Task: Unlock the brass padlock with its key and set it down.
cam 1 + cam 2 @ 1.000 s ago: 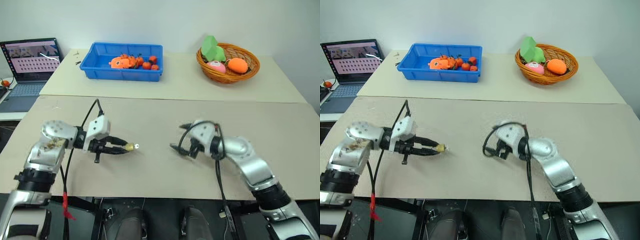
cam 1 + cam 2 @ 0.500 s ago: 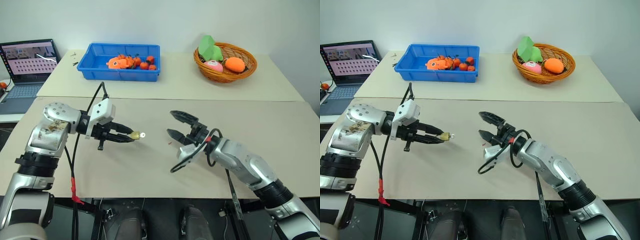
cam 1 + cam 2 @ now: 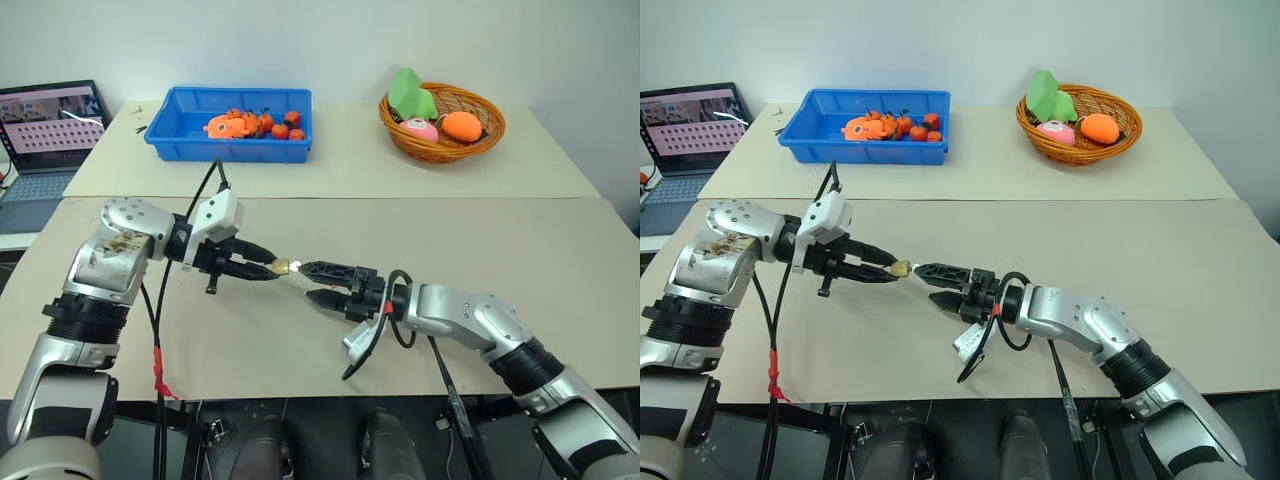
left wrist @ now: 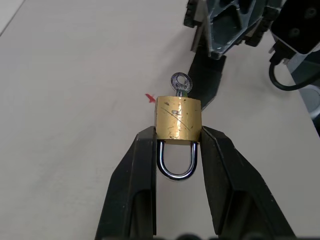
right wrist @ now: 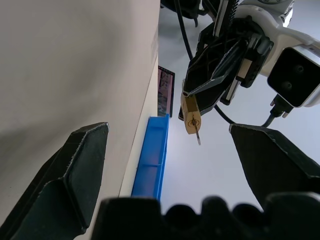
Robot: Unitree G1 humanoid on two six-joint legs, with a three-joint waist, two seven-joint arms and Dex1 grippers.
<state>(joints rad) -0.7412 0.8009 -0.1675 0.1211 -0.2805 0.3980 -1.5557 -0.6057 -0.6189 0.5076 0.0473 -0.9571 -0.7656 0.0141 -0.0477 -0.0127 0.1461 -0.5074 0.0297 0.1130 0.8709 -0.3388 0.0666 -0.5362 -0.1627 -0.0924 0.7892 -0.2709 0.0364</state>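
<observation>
Brass padlock (image 4: 178,118) with key (image 4: 179,82) pinched by left end effector (image 3: 274,267); right end effector (image 3: 312,283) spread wide, just beside it.

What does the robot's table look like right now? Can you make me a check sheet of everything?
Surface: beige table, a tiny red speck on it.
Job's things: brass padlock held off the table, key in its bottom end, shackle closed.
Clutter: blue bin of orange toys; wicker basket with toy food, both on the far table.
Grippers: left gripper shut on the padlock; right gripper open, fingertips near the key.
Cables: black cable looping under the right wrist.
Surroundings: laptop at far left.
</observation>
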